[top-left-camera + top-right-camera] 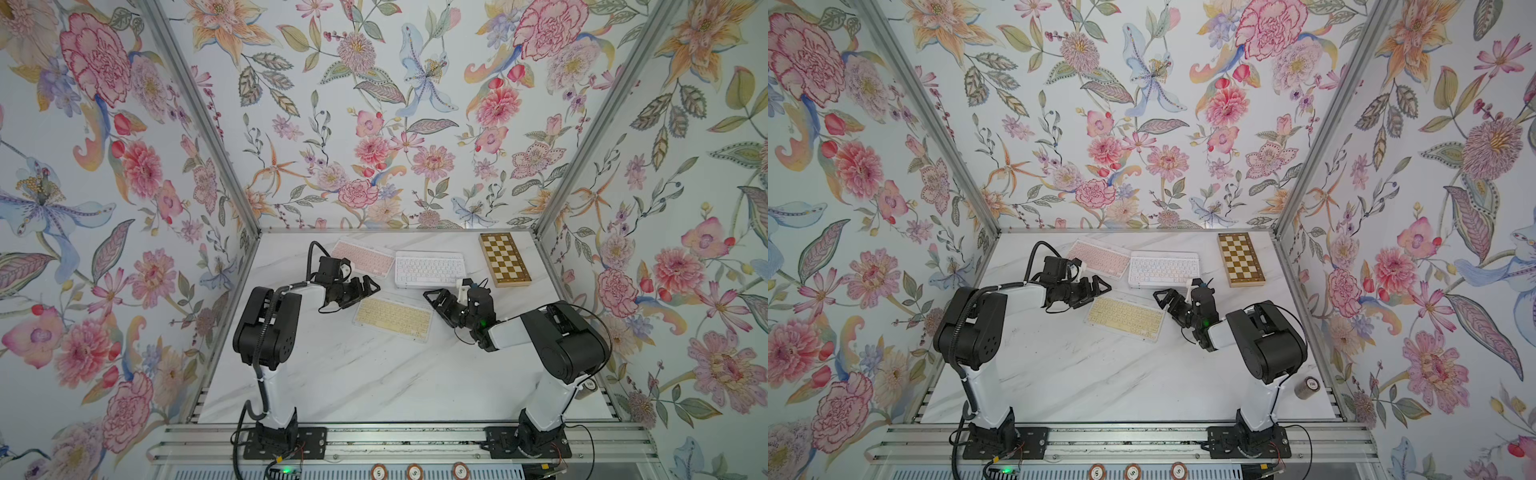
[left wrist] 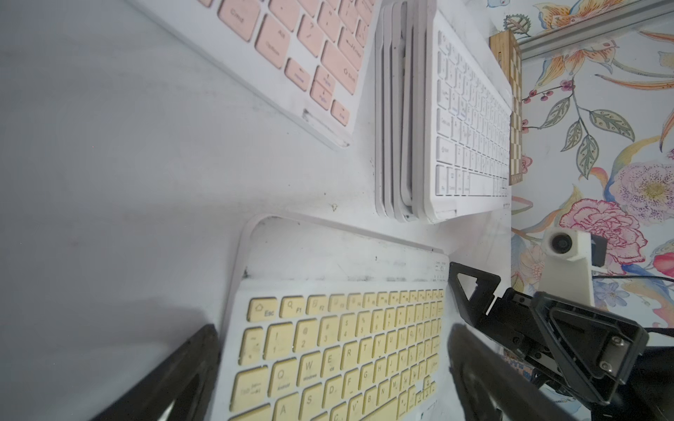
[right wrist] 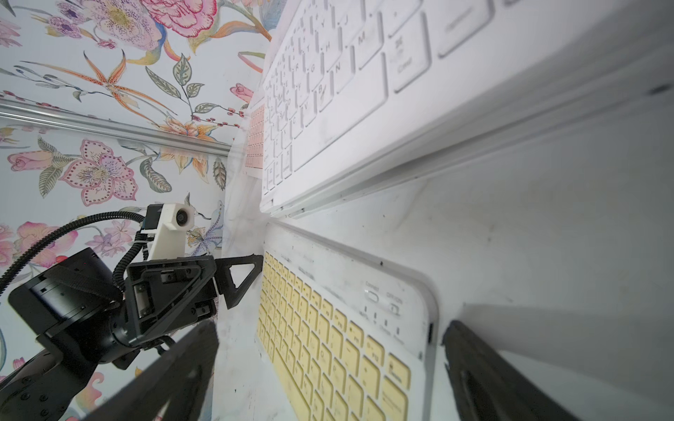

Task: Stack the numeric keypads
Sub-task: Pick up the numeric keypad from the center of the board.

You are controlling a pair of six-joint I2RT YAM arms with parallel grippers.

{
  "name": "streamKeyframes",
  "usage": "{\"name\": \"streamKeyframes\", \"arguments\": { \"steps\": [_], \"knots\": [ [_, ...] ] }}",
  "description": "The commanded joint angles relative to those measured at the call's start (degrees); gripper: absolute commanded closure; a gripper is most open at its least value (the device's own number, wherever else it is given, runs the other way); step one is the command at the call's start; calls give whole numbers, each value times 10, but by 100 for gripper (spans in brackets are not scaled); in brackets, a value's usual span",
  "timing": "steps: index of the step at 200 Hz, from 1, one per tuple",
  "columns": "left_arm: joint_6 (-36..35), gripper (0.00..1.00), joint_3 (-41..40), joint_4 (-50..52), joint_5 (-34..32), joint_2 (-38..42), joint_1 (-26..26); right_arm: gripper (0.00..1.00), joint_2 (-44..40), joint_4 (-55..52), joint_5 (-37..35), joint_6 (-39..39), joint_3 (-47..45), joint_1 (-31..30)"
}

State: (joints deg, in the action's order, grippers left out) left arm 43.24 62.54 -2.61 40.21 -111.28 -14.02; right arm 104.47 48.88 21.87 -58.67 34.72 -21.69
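Slim yellow-keyed, white-framed keypad, unstacked: left claw and right claw both open at its ends. Next: grip, lift.

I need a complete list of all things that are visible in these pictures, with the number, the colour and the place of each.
yellow keypad: one, yellow keys in a white frame, flat on the table's middle.
pink keypad: one, pink keys, far side, toward the left arm.
keypad stack: several, exact count unclear, white frames, white keys on top, far middle.
chessboard: one, brown and cream, far side, toward the right arm.
round chips: three, brown-rimmed, on the front rail.
small cylinder: one, beige, beside the right arm's base.
table: one, white marble.
left pincer: one, black, open, at one short end of the yellow keypad.
right pincer: one, black, open, at the opposite end.
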Motion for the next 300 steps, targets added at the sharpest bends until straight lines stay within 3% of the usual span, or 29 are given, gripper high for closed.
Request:
{"name": "streamKeyframes", "arguments": {
  "steps": [1,142,250,271,300],
  "knots": [
    [-4,1,-19,83,-29,-43,-13,1,5,-18,-5,9,-2,3],
    [-8,1,-22,82,-26,-50,-13,1,46,108,39,-34,1,-17],
    [21,0,-82,23,8,-29,-12,1,-68,28,42,6,49,-73],
    [48,1,-98,-14,29,-19,-10,1,-89,5,39,16,66,-83],
    [159,1,-134,-145,61,15,-10,1,-85,7,29,0,90,-96]
  ]
}}
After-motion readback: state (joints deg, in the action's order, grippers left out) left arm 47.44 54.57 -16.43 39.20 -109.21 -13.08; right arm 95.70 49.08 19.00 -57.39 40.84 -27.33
